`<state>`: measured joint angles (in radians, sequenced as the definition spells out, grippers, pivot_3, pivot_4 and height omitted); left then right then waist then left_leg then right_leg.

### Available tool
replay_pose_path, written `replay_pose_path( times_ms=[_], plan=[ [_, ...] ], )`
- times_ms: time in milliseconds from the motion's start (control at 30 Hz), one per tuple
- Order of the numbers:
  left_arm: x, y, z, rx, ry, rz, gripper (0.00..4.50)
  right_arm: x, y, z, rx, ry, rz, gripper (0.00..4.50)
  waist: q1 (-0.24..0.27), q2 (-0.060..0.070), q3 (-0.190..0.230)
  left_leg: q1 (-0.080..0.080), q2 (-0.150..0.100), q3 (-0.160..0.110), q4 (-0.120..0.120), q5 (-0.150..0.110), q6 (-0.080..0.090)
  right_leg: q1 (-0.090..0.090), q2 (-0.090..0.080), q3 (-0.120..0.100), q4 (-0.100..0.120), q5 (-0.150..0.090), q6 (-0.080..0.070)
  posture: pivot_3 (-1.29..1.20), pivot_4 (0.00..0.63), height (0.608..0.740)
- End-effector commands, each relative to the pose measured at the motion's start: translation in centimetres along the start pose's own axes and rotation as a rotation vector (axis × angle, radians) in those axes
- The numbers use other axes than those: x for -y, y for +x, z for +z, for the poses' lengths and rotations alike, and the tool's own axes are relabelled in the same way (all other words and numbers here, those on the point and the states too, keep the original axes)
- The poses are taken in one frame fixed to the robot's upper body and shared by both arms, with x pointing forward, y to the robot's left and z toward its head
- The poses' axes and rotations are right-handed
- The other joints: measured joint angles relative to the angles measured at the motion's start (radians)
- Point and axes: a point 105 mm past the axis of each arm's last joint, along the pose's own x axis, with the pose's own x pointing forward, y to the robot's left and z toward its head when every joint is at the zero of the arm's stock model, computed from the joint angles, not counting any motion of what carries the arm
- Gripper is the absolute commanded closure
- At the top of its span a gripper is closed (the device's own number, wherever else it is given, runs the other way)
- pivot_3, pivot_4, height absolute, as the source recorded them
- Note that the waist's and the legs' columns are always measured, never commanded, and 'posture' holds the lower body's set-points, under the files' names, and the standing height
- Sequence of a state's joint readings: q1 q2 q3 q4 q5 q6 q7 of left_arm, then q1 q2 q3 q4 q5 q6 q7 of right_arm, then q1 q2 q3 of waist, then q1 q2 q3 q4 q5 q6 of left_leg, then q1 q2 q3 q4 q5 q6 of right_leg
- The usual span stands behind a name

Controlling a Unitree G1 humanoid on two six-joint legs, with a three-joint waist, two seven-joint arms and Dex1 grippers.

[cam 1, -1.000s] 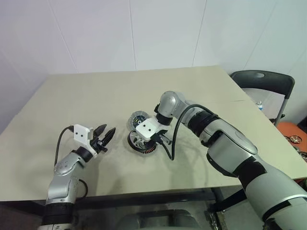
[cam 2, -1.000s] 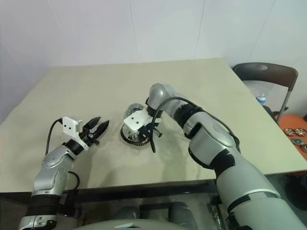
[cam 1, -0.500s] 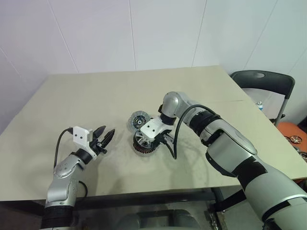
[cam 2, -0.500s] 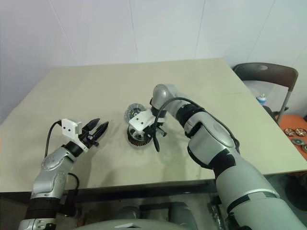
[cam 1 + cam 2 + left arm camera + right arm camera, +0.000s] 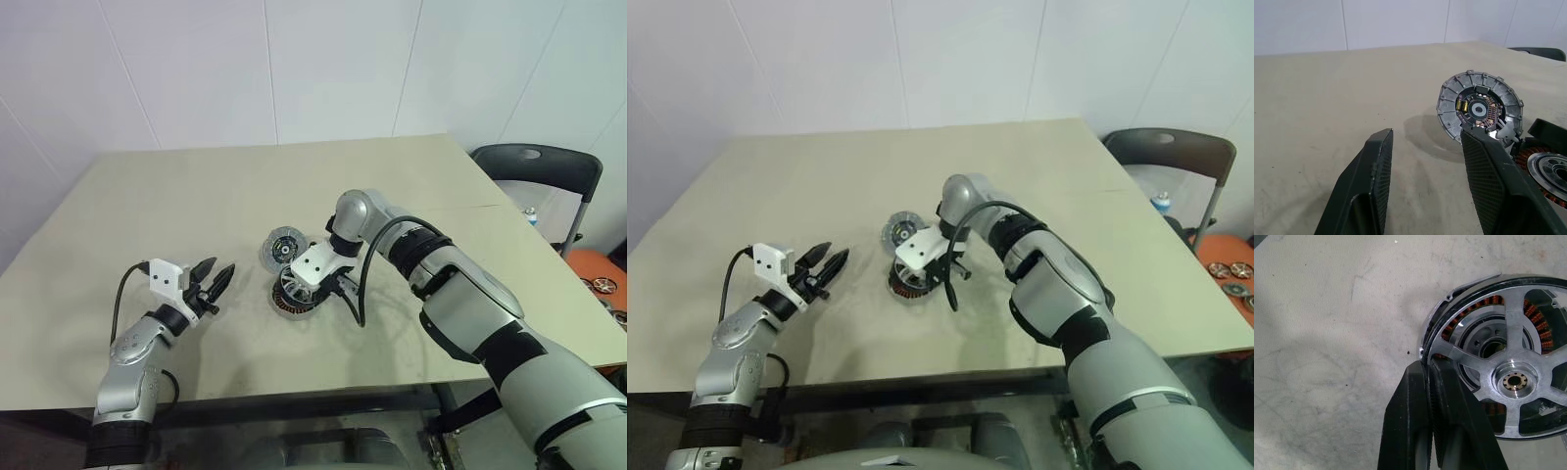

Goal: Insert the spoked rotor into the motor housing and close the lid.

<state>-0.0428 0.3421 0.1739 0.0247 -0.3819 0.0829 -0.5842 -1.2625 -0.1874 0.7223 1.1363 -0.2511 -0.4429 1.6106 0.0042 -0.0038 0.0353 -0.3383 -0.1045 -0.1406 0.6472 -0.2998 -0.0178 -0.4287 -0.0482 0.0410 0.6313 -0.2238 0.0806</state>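
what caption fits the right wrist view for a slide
Right gripper pinching the rim of the spoked rotor, held tilted over the copper windings on the table.

A bare test room: plain white panelled walls point(image 5: 294, 69), one beige worktable point(image 5: 196, 186), a black chair point(image 5: 549, 166).

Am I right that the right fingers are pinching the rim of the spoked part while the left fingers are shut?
Not quite. The left fingers stand open, holding nothing, as the left wrist view shows. The right fingers do pinch the spoked rotor at its rim.
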Motion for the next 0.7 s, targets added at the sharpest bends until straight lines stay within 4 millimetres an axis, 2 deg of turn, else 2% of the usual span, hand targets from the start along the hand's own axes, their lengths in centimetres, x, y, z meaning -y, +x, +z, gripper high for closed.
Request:
replay_pose_path(
  times_ms=[33,133,267,467,567,700],
  plan=[
    [0.0,0.1,1.5,0.054,0.024,-0.001,2.16,0.4,-0.4,0.3,0.005,-0.022,-0.022,3.79,0.000,0.000,0.000,0.000,0.000,0.000,0.000,0.000,0.000,0.000,0.000,0.000,0.000,0.000,0.000,0.00,0.000,0.740],
    [0.0,0.0,1.4,0.052,0.024,0.001,2.16,0.4,-0.3,0.3,0.001,-0.016,-0.020,2.89,0.000,0.000,0.000,0.000,0.000,0.000,0.000,0.000,0.000,0.000,0.000,0.000,0.000,0.000,0.000,0.00,0.000,0.740],
    [-0.1,0.0,1.4,0.051,0.023,0.002,2.16,0.3,-0.4,0.1,-0.006,-0.004,-0.014,2.89,0.000,0.000,0.000,0.000,0.000,0.000,0.000,0.000,0.000,0.000,0.000,0.000,0.000,0.000,0.000,0.00,0.000,0.740],
    [0.0,0.1,1.7,0.058,0.025,-0.001,2.16,0.5,-2.2,0.3,0.016,-0.022,-0.066,2.89,-0.001,0.000,0.000,0.000,0.000,0.000,0.000,0.000,0.000,0.000,0.000,0.000,0.000,0.000,0.000,0.00,0.000,0.740],
    [0.2,0.1,1.9,0.064,0.026,-0.016,2.16,1.0,-4.0,1.9,0.137,0.022,-0.132,2.89,0.001,0.000,0.000,0.000,0.000,0.000,0.000,0.000,0.000,0.000,0.000,0.000,0.000,0.000,0.000,0.00,0.000,0.740],
    [0.6,0.0,2.3,0.071,0.029,-0.032,2.16,2.1,-7.4,4.5,0.379,0.118,-0.250,2.89,-0.002,0.000,0.000,0.000,0.000,0.000,0.000,0.000,0.000,0.000,0.000,0.000,-0.001,0.000,0.000,0.00,0.000,0.740]
  ],
)
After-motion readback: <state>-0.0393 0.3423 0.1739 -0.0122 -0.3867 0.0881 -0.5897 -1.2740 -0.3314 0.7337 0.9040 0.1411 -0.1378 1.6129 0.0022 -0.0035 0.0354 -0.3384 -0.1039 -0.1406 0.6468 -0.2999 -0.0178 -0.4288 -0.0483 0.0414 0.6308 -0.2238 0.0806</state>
